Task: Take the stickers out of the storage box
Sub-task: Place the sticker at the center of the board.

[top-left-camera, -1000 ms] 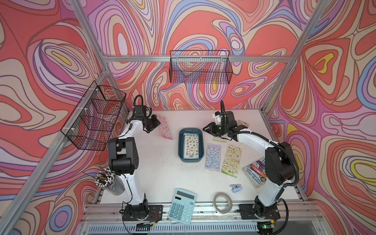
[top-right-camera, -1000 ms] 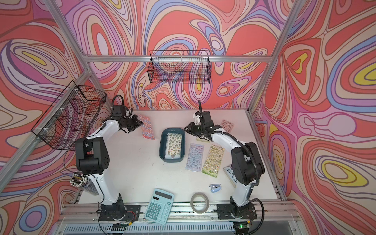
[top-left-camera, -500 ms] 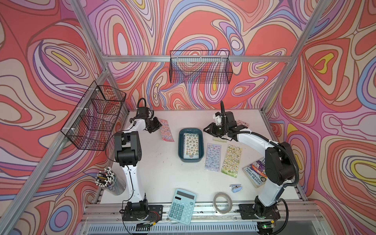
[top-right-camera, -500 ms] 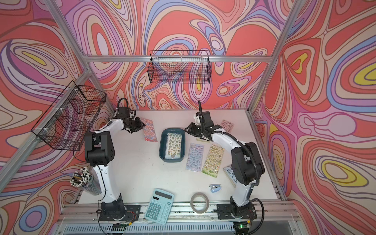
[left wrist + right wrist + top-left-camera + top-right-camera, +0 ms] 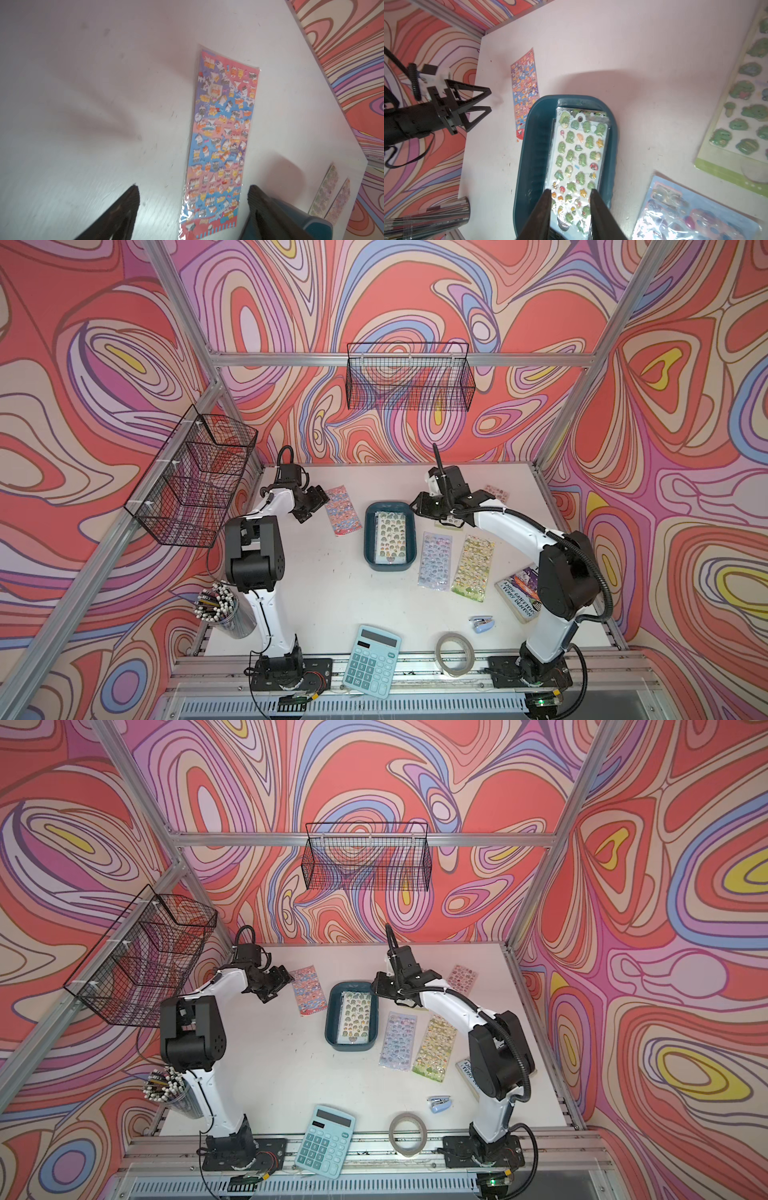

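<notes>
Fingers (image 5: 126, 212) wide on left gripper (image 5: 193, 187), pink sticker sheet (image 5: 224, 135) flat beside it; right gripper (image 5: 570, 192) narrow, empty, over glossy green stickers (image 5: 577, 158) in teal storage box (image 5: 529, 166).

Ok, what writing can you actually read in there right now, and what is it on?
"ANDY GRIFFITH": on the book cover, the line's end hidden.
"TERRY DENTON": same cover, the line below.
Title at one end of the pink-and-blue sticker sheet: too blurred to read.
Keys on the calculator: too small to read.
</notes>
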